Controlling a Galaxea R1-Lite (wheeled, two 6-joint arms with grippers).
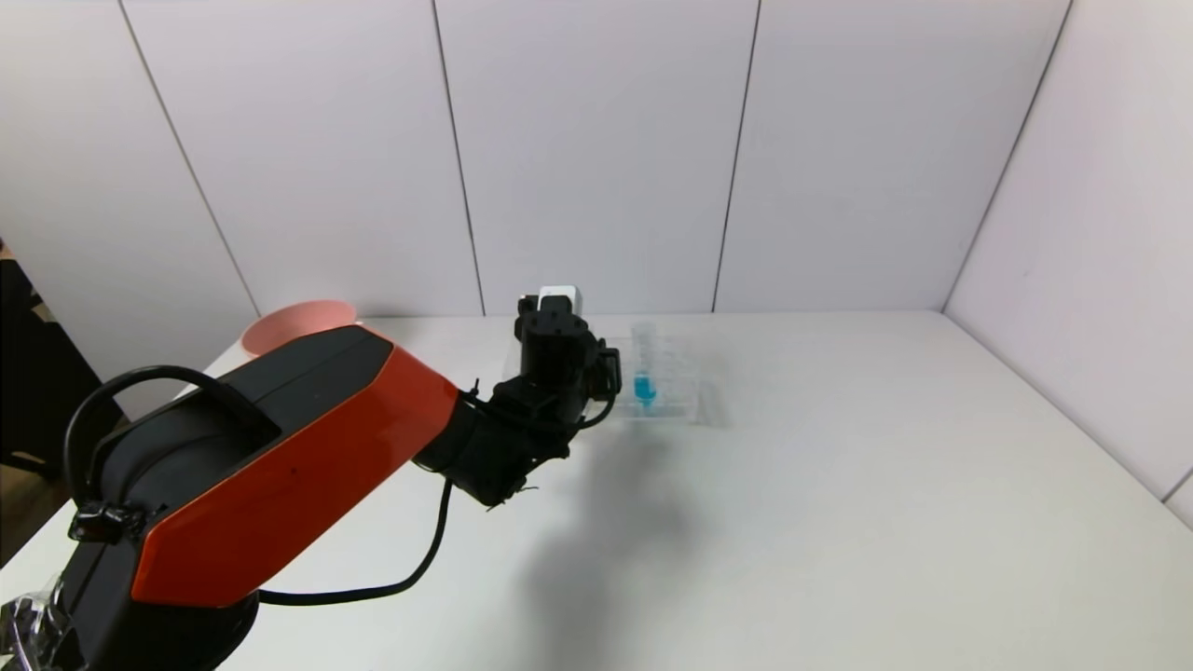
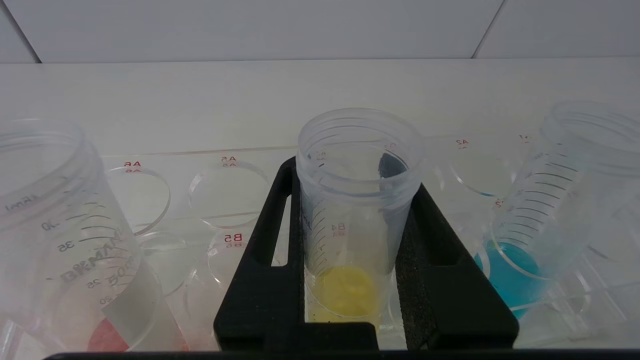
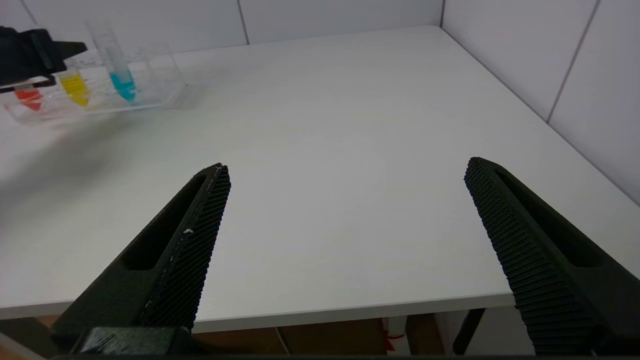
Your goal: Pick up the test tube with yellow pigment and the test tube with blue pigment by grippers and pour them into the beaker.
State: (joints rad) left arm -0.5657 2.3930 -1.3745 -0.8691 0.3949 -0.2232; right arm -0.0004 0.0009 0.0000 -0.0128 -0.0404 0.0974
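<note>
In the left wrist view my left gripper point(image 2: 352, 175) has its two black fingers against either side of the test tube with yellow pigment point(image 2: 350, 295), which stands upright in the clear rack. In the head view the gripper point(image 1: 559, 354) is at the rack's left end and hides that tube. The test tube with blue pigment point(image 1: 643, 387) leans in the rack just right of it and also shows in the left wrist view point(image 2: 515, 275). My right gripper point(image 3: 347, 167) is open and empty over the table's front edge. The beaker is out of view.
The clear tube rack point(image 1: 694, 405) stands at the table's back centre. A tube with red-orange liquid point(image 2: 107, 335) stands on the yellow tube's other side. A pink bowl point(image 1: 298, 321) sits at the back left. White walls close the back and right.
</note>
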